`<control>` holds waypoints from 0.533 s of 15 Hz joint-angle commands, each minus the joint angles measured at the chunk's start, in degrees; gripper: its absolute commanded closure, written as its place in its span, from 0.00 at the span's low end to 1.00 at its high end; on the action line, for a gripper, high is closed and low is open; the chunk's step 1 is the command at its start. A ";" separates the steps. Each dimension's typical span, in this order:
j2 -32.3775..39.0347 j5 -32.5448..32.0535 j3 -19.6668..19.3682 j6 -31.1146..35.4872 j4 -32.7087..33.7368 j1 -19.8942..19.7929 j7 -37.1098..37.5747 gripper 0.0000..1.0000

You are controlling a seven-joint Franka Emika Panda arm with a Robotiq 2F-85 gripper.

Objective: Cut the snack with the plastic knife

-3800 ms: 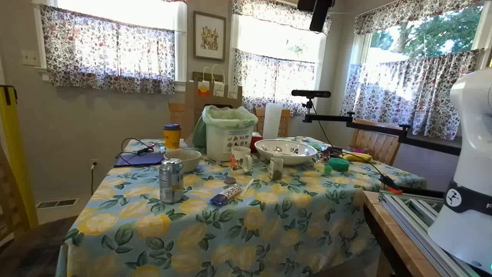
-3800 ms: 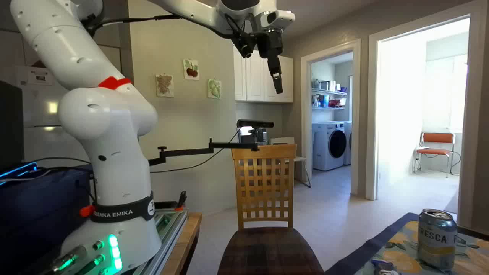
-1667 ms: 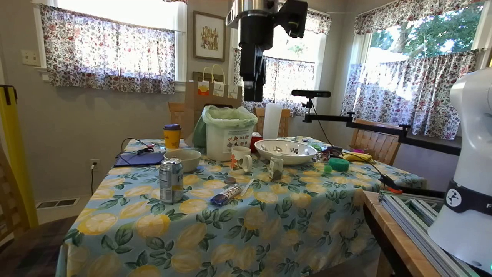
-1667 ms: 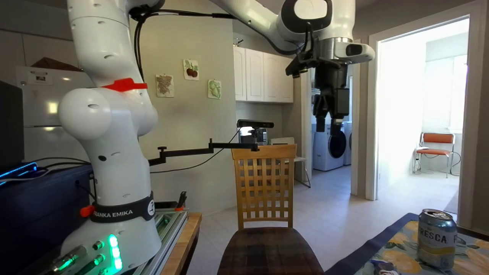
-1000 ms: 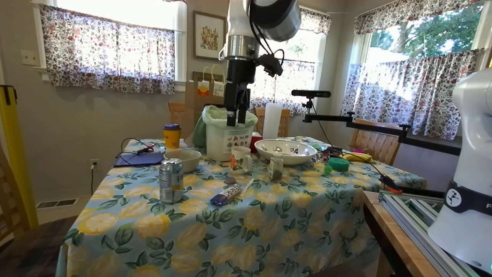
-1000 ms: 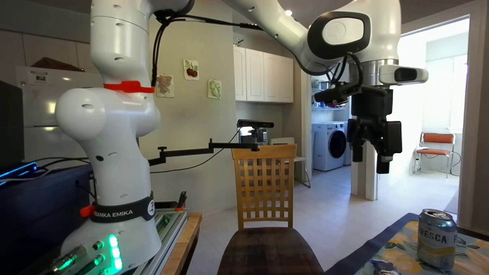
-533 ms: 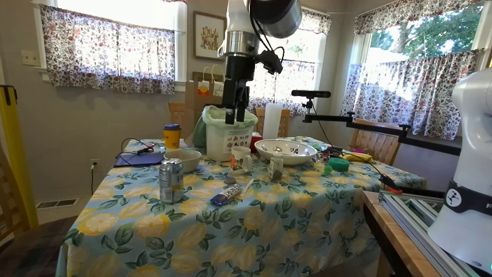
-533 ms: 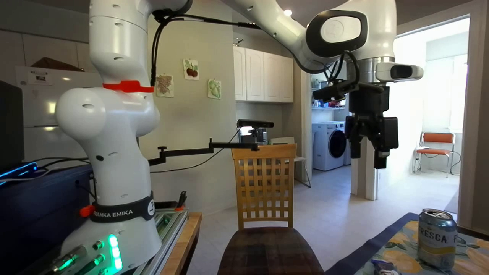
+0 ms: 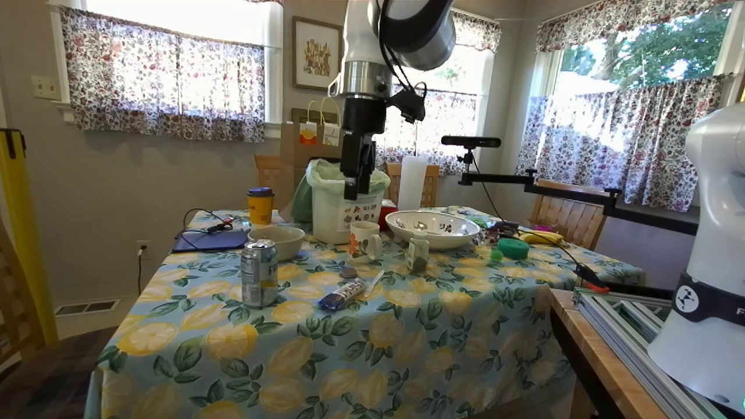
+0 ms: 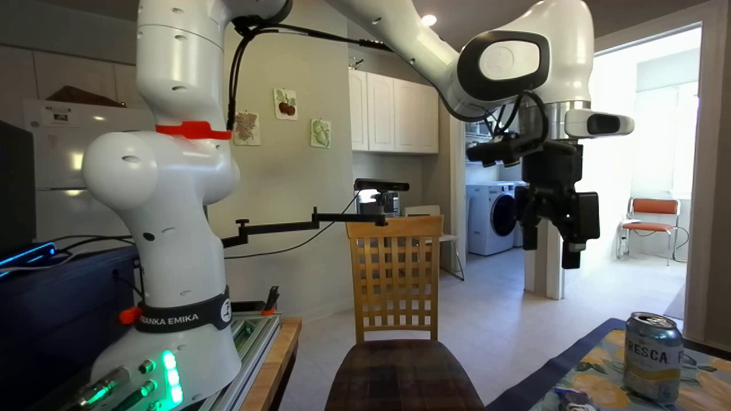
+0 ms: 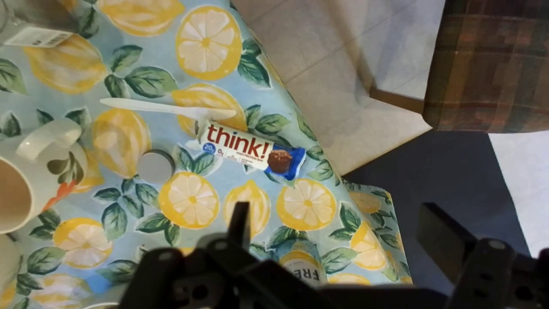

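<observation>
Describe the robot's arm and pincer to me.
The arm is white, with rounded joints, black cables, a red band and, round its base, a black strap lettered FRANKA EMIKA. Green lights glow below. A silver collar leads to the black pincer, which has two angular fingers.

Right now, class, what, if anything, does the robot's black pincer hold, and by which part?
Nothing: the pincer hangs open; the white plastic knife and blue-and-white wrapped snack bar lie on the lemon-print tablecloth.
</observation>
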 commanded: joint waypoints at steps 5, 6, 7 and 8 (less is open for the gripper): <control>4.23 10.37 2.42 6.85 -1.48 -9.14 -22.60 0.00; 5.40 12.36 0.40 6.87 -0.76 -8.28 -24.84 0.00; 7.31 14.02 0.32 7.47 0.27 -9.87 -26.36 0.00; 8.99 14.24 0.02 7.46 1.35 -10.80 -26.20 0.00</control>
